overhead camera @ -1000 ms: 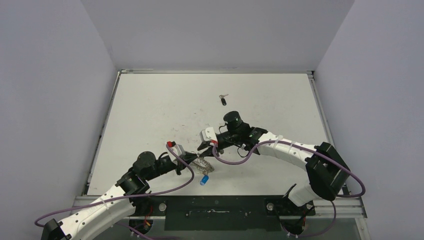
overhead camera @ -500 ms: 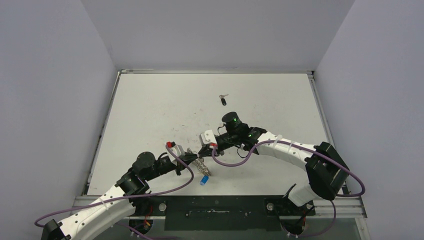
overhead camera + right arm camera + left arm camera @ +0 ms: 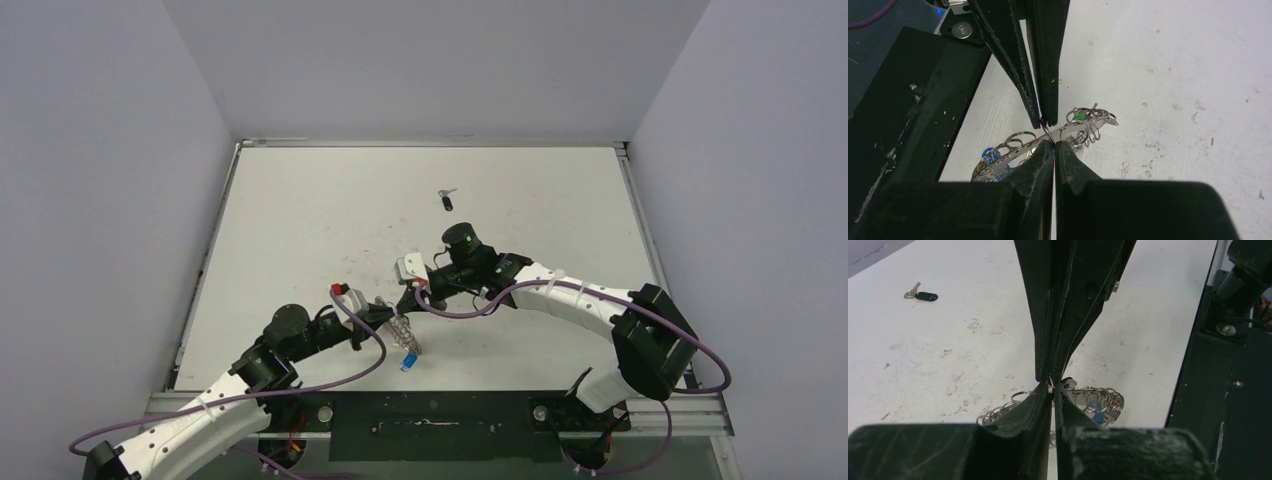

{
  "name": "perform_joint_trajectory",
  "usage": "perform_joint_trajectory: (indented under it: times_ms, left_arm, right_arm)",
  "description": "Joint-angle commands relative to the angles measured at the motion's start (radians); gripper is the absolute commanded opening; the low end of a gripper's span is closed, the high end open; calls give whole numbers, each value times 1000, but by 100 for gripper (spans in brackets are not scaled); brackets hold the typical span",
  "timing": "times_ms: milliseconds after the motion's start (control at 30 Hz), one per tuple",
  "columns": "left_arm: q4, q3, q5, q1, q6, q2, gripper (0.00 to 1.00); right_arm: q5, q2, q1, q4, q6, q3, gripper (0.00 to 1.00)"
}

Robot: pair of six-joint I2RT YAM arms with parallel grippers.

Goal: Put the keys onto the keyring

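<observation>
On a white counter (image 3: 300, 220) near the front edge, the left claw (image 3: 1052, 389) is closed, pinching a wire loop on the rim of the keyring (image 3: 404, 331). The looped silver ring sits between the two claws, tilted, with a blue key (image 3: 408, 362) just beside its near edge and a green key head (image 3: 1078, 116) showing at its rim. The right claw (image 3: 1053, 144) meets the left tip to tip, its jaws also closed on the same stretch of rim. Further right and well apart, towards the back, one small black key (image 3: 446, 201) lies flat on the counter.
</observation>
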Motion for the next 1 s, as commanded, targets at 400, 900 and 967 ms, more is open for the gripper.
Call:
perform_joint_trajectory:
  times_ms: [400, 900, 967]
  left_arm:
    - [-79, 84, -27, 1, 79, -14, 30]
    - [111, 74, 46, 1, 98, 82, 30]
    - [142, 73, 69, 1, 88, 113, 27]
  right_arm:
    - [390, 49, 83, -613, 181, 411, 0]
    - [470, 77, 150, -679, 228, 491, 0]
    - [475, 80, 152, -675, 234, 494, 0]
